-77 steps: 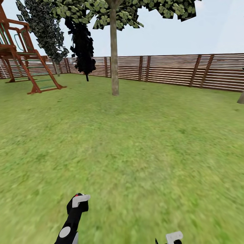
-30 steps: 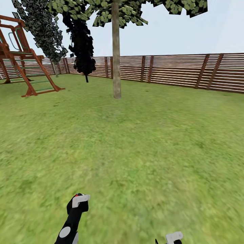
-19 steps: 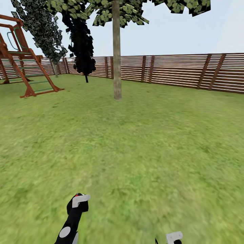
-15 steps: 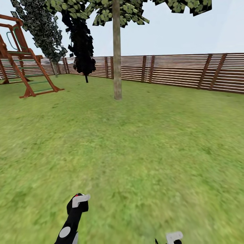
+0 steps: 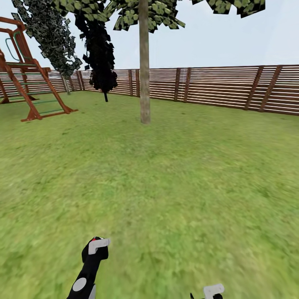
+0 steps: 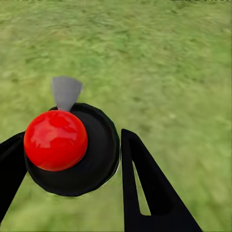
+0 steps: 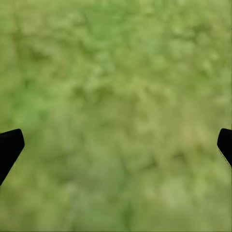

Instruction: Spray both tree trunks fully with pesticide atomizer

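Atomizer (image 6: 67, 147) sat pinched in left gripper (image 6: 72, 164); right gripper (image 7: 116, 145) was spread, empty. Tree trunk (image 5: 144, 74) had drawn nearer: approach under way, spraying not begun.

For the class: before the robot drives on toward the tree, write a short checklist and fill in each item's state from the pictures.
1. Atomizer held between the left claw fingers: ok.
2. Right claw open, holding nothing: ok.
3. Pale tree trunk ahead in the head view: ok.
4. Grass between robot and trunk free of obstacles: ok.
5. Close enough to spray: not ok, trunk is far.
6. Nozzle aimed at trunk: cannot tell.
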Controlling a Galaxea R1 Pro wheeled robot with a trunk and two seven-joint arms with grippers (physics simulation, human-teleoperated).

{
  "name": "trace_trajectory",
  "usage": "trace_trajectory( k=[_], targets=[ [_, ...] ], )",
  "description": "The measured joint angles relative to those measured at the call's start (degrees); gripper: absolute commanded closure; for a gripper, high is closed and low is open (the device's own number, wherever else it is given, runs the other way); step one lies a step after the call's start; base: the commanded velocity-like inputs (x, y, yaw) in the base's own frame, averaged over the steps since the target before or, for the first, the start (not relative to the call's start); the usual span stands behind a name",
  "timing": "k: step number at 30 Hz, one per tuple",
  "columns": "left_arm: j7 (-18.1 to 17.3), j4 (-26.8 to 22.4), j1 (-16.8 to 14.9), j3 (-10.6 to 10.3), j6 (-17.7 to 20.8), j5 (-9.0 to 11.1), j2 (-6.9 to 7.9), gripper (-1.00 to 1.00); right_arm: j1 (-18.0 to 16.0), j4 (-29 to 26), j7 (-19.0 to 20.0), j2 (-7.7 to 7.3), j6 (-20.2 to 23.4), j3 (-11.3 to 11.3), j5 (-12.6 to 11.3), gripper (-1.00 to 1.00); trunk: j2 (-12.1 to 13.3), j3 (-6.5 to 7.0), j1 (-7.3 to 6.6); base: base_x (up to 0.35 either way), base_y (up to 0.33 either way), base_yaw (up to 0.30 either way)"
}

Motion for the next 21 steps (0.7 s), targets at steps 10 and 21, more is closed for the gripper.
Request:
trace_trajectory(
  k=[10,21],
  targets=[
    [0.0,0.0,0.0,0.0,0.0,0.0,0.00,1.00,0.0,0.0,0.0,-0.01,0.0,0.0,0.0,-1.00,0.0,0.00,0.00,0.338,0.097,0.000],
    [0.0,0.0,0.0,0.0,0.0,0.0,0.00,1.00,0.0,0.0,0.0,-0.02,0.0,0.0,0.0,-1.00,0.0,0.00,0.00,0.338,0.098,0.000]
  ],
)
